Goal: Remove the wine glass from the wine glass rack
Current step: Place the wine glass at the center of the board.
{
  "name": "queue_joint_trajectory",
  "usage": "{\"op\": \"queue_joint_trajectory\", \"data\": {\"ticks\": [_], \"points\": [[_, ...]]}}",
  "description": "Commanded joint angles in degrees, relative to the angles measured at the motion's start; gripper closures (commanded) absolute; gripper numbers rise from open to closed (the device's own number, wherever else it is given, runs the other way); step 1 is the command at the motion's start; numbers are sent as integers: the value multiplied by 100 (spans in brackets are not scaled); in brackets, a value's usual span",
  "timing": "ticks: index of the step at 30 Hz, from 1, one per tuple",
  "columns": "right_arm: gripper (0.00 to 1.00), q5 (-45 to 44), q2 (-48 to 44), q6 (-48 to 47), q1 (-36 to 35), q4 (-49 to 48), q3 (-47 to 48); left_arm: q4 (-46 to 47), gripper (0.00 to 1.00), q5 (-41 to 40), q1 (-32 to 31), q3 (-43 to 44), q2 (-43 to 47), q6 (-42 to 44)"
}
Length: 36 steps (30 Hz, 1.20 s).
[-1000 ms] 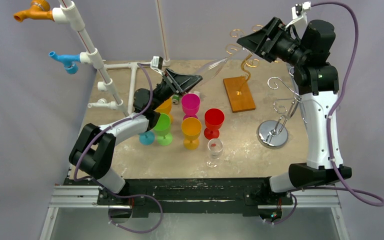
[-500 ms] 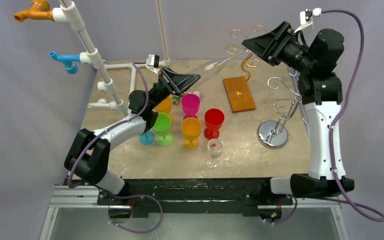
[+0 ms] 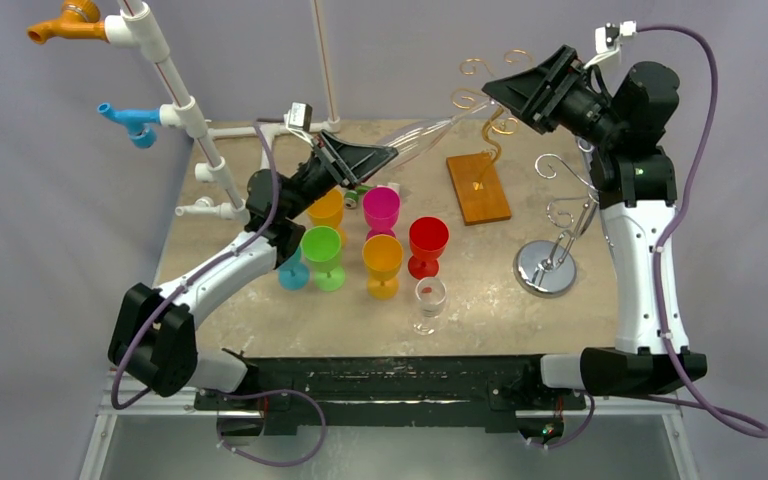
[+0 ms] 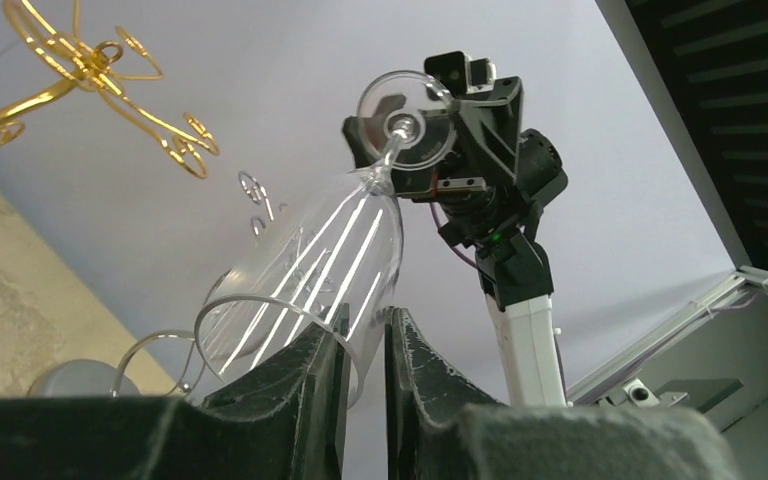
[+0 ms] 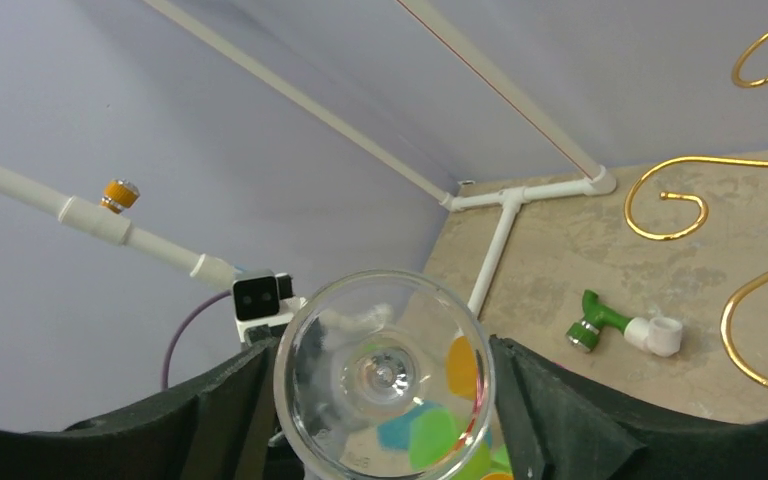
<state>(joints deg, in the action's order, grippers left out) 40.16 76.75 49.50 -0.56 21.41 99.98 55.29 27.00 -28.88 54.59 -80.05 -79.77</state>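
Top external: beige table [image 3: 480, 300], lilac backdrop [image 3: 410, 50]

You see the clear wine glass [image 3: 438, 130] lying almost level in the air above the far part of the beige stone-look table [image 3: 500, 315], spanning both arms. Its wide mouth end is held at the tips of your left gripper [image 3: 392, 153]. Its foot end meets your right gripper [image 3: 490, 92], just beside the curls of the gold wire rack on a wooden base [image 3: 478, 190]. Below the left gripper stands a cluster of coloured plastic goblets [image 3: 382, 255], with a small clear stemmed glass [image 3: 429, 298] nearer you. A silver wire rack with a round chrome foot [image 3: 545, 268] stands further right.
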Motion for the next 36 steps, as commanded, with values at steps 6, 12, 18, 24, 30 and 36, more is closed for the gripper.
{"op": "queue_joint_trajectory", "data": {"ticks": [6, 12, 18, 24, 30, 36], "points": [[1, -43, -169, -752, -18, 56, 24, -783, 100, -398, -88, 476, 472, 720], [1, -332, -169, -1015, -17, 414, 247, -1156, 100, -573, -198, 630, 495, 958], [1, -661, -196, -1253, -19, 648, 232, -1090, 100, -639, -247, 649, 510, 1019], [1, -958, -170, -1466, -15, 925, 379, -1170, 100, -725, -315, 739, 507, 1141], [1, -1584, -195, -1777, -21, 1406, 724, -1668, 100, -780, -386, 922, 562, 1405], [1, -2151, -150, -1976, -19, 1831, 1194, -3167, 100, -914, -556, 1383, 889, 2044]]}}
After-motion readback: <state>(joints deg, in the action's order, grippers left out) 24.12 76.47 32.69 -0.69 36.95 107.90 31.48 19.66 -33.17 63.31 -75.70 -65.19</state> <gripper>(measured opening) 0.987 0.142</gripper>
